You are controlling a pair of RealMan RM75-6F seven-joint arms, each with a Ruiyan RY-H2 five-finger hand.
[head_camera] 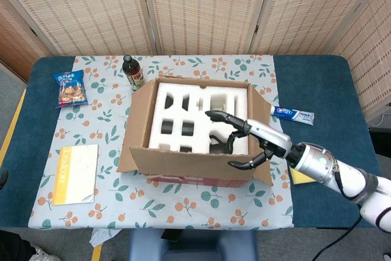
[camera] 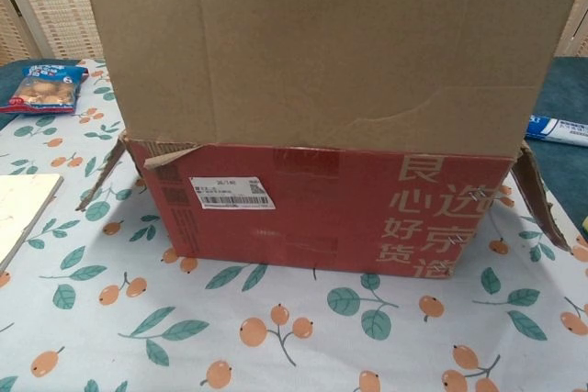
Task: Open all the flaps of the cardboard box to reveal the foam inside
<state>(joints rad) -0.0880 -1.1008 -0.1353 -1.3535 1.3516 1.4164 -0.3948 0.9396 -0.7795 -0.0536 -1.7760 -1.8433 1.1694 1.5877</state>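
The cardboard box (head_camera: 189,166) stands mid-table, red-fronted in the chest view (camera: 322,204). White foam (head_camera: 177,111) with dark cut-outs shows inside it. The near flap (camera: 322,43) stands upright and fills the upper chest view, hiding everything behind it. My right hand (head_camera: 241,142) hovers over the box's near right corner, its fingers spread against the inner side of that flap, holding nothing. The left side flap (head_camera: 139,120) and right side flap (head_camera: 264,151) slope outward. The far flap shows only as a thin edge. Only a tip of my left hand appears, at the head view's left edge.
A dark bottle (head_camera: 132,73) stands just behind the box's far left corner. A snack bag (head_camera: 70,88) lies far left, a yellow booklet (head_camera: 76,173) near left. A toothpaste box (head_camera: 293,114) and a yellow sponge (head_camera: 293,175) lie right of the box.
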